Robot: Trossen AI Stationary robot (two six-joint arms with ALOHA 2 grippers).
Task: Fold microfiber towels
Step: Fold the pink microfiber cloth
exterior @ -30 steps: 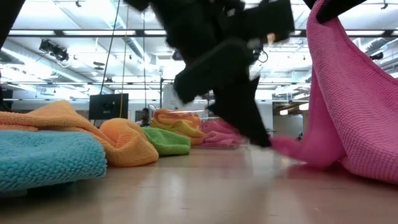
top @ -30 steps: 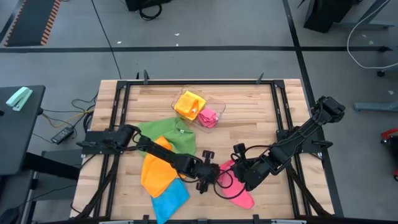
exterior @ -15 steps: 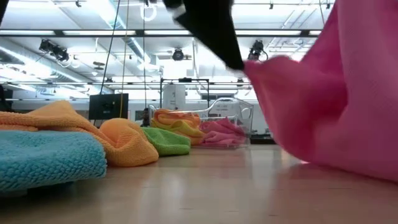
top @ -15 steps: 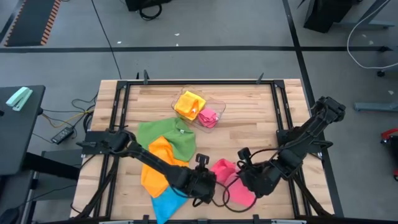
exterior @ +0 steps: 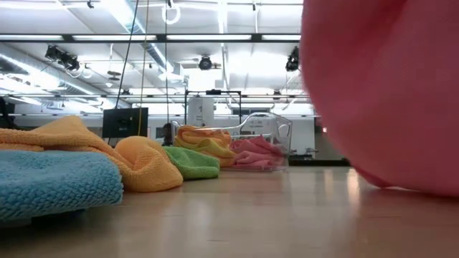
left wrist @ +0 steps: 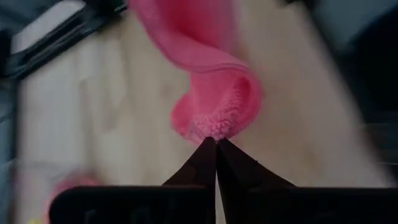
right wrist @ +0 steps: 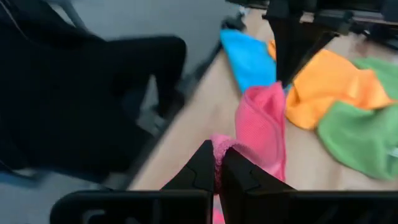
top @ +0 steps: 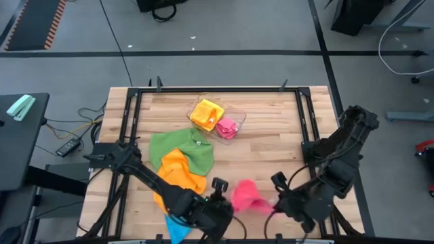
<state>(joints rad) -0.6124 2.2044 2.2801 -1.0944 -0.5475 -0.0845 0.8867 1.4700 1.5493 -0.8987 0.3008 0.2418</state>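
A pink towel [top: 247,195] hangs bunched between my two grippers near the table's near edge and fills the right of the low view [exterior: 387,93]. My left gripper [top: 227,194] is shut on its left end, my right gripper [top: 273,201] on its right end. The green towel [top: 178,144], the orange towel [top: 182,173] and the blue towel [top: 175,228] lie loosely on the table at the left. A folded yellow towel [top: 205,112] and a second pink one [top: 229,127] sit in the clear tray [top: 239,115]. My left gripper pinches a bunched fold of the pink towel [left wrist: 214,127] between its two fingertips, slanting down from the table's left. The cloth runs away from the fingers toward the other gripper, lifted off the wood here. My right gripper pinches the towel's other end [right wrist: 219,144] between its shut fingers, slanting down from the right. The cloth [right wrist: 264,121] sags away from the fingertips toward my left gripper, slack, in several layers.
The heap of green, orange and blue towels takes up the table's left half, under my left arm. The clear tray stands at the far middle. Bare wood [top: 285,142] lies to the right of the tray and in the table's middle.
Both grippers have risen and drawn toward the table's near edge, staying shut. The pink towel, which lay partly on the table at the near right, has been lifted and now hangs bunched between them.
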